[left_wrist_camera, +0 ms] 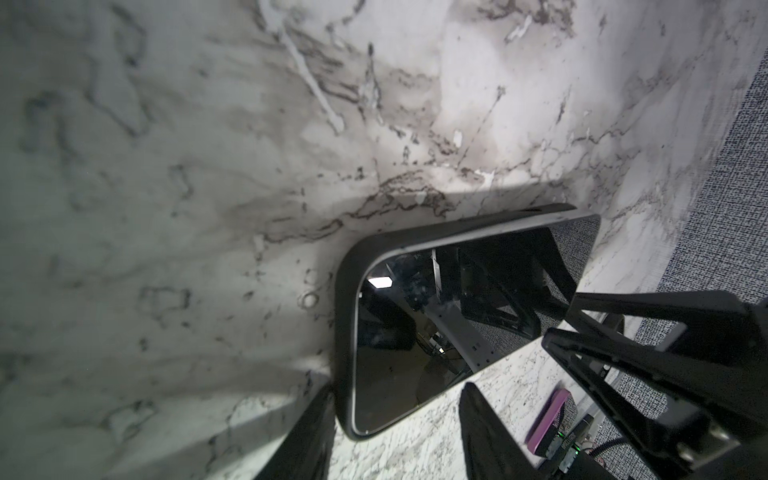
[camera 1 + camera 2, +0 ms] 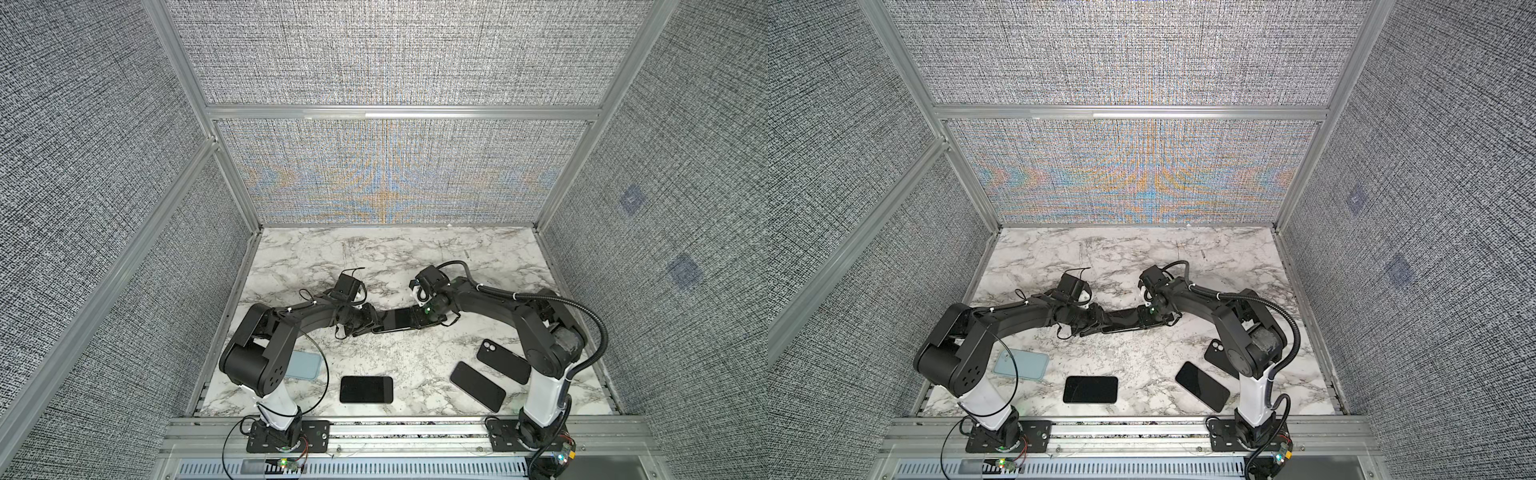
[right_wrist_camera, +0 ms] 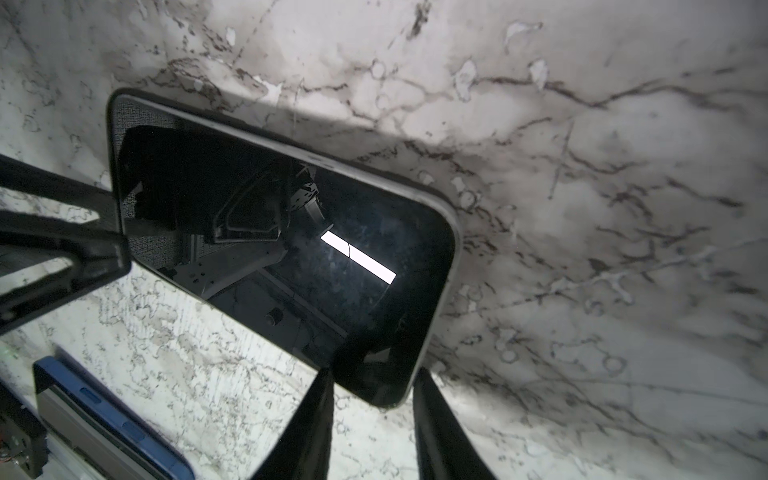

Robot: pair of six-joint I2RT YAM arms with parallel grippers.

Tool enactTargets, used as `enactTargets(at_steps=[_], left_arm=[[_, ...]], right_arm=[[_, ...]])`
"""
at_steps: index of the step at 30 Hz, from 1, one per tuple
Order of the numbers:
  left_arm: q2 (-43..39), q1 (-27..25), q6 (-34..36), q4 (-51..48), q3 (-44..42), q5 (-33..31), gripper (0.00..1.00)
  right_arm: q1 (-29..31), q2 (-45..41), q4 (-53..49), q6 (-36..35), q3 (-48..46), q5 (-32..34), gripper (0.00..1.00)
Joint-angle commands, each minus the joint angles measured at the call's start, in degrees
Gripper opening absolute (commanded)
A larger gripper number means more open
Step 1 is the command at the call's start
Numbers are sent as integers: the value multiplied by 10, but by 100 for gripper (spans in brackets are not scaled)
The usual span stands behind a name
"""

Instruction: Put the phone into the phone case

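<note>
A black-screened phone (image 1: 436,316) (image 3: 282,232) lies screen up on the marble table, sitting in a black phone case (image 1: 345,299) whose rim shows along one end and the far long side. In both top views it (image 2: 399,319) (image 2: 1125,318) spans the gap between my two grippers at mid-table. My left gripper (image 1: 399,386) (image 2: 376,326) straddles one corner. One of its fingers (image 1: 307,432) presses the case's end and the other meets the long edge. My right gripper (image 3: 374,370) (image 2: 415,320) pinches the opposite corner, with fingertips (image 3: 320,399) on both sides.
Near the front edge lie a light blue case (image 2: 305,363) by the left arm, a black phone (image 2: 366,389) at the middle, and another dark phone and a black phone case by the right arm. Fabric walls close in the table on three sides.
</note>
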Motion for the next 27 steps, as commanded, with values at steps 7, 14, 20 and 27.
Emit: enactTargets(at_steps=[7, 14, 20, 27], left_arm=[[0, 0, 4, 2, -5, -12, 51], [1, 0, 4, -2, -2, -13, 51], [3, 0, 7, -6, 3, -14, 51], [2, 0, 7, -4, 0, -16, 51]], right_arm=[[12, 4, 20, 14, -4, -25, 28], [13, 4, 37, 20, -15, -33, 25], [13, 10, 40, 19, -18, -34, 25], [13, 16, 52, 26, -21, -41, 21]])
